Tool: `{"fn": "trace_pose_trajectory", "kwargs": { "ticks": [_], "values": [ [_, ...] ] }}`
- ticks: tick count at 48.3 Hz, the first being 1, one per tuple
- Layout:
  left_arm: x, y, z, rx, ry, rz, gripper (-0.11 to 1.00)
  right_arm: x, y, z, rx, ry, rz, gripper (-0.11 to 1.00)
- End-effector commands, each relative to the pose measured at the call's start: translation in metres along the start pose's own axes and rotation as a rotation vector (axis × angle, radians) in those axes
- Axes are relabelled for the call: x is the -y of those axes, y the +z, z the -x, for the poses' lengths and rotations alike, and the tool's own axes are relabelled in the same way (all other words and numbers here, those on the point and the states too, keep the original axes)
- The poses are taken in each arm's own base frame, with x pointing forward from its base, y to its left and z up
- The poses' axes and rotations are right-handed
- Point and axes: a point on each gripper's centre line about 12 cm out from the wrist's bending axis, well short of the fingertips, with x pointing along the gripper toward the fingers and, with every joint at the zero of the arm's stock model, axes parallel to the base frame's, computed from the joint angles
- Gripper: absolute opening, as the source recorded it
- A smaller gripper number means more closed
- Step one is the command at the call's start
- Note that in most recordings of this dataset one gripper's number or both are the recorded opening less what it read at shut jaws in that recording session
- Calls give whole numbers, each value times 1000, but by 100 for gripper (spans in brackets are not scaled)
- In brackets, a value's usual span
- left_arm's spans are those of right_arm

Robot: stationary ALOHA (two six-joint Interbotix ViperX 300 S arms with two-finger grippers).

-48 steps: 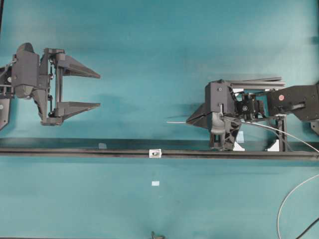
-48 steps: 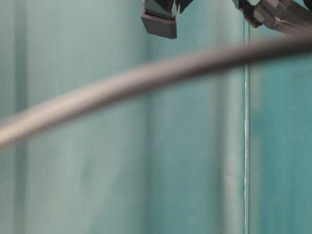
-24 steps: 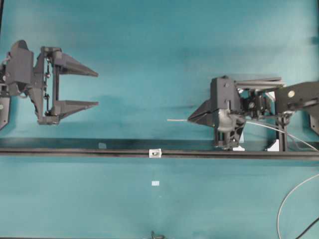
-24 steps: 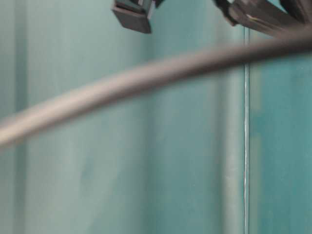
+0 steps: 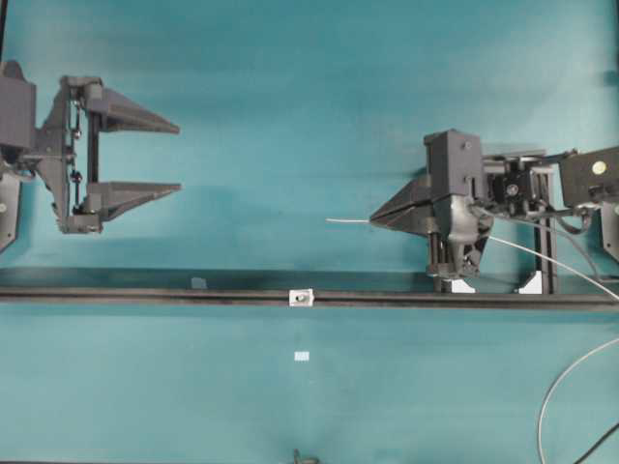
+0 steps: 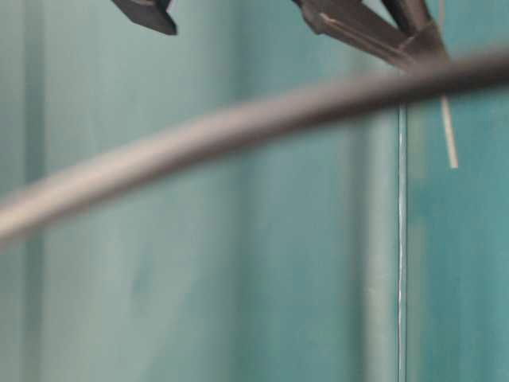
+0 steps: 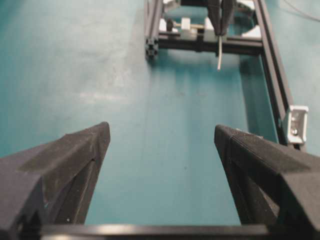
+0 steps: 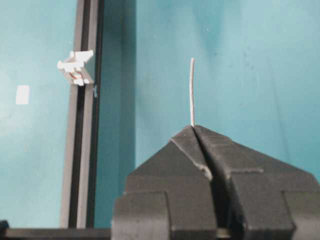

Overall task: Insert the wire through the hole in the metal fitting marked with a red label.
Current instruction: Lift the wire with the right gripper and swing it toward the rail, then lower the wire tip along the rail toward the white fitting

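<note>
My right gripper (image 5: 372,221) (image 8: 194,126) is shut on the wire (image 5: 348,221) (image 8: 192,90). A short pale end of the wire sticks straight out past the fingertips, pointing left in the overhead view. The metal fitting (image 5: 302,298) (image 8: 76,67), small and silvery with a red mark, sits on the black rail (image 5: 145,295). It lies below and left of the wire tip, well apart from it. My left gripper (image 5: 180,158) (image 7: 161,127) stands wide open at the far left with nothing between its fingers. It faces the wire tip (image 7: 219,57) and the fitting (image 7: 296,124).
The rest of the wire trails right from the gripper (image 5: 551,256) and loops at the lower right (image 5: 546,391). A small white label (image 5: 302,357) lies on the teal mat below the rail. A blurred dark cable (image 6: 238,127) crosses the table-level view.
The right gripper has drawn back to the right and a little up the overhead view, carrying the wire. The left gripper has retreated leftward, still open.
</note>
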Motion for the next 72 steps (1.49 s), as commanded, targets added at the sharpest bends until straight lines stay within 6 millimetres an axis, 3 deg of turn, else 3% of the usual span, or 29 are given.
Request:
{"fn": "trace_pose_trajectory", "kwargs": {
  "ticks": [1,18,27,45,72],
  "values": [
    [-1,11,-1,32,6,3,83,-3,14,7,51,12,1,-1],
    [11,15,-1,62,-40,7,83,-25,20,12,195,108,7,-1],
    [26,14,0,102,-98,8,83,-35,11,16,280,163,-14,-1],
    [38,-19,1,93,-145,89,83,-46,-11,3,315,111,2,-1],
    [71,-47,-21,104,-253,67,83,-78,-50,0,307,23,-8,-1]
  ]
}}
